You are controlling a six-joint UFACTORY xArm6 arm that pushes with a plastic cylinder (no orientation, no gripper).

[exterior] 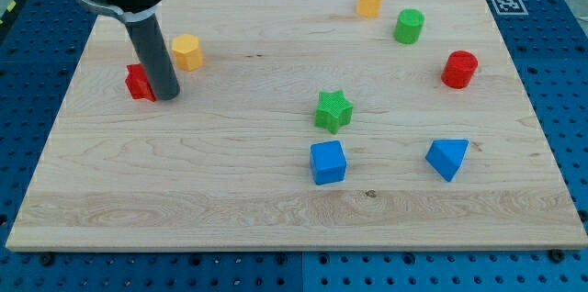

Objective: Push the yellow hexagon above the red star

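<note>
**Hexagon close, but sitting right of the star**

Camera view: no claw here, just a rod. My tip (168, 96) touches the red star (138, 83), far left. The yellow hexagon (186, 51) sits just right and beyond. Best nudge it gently leftward from its right side.

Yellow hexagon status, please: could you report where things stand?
My tip down beside red star, on its right. Yellow hexagon up-right of star, apart from tip. Nothing between them.
</note>
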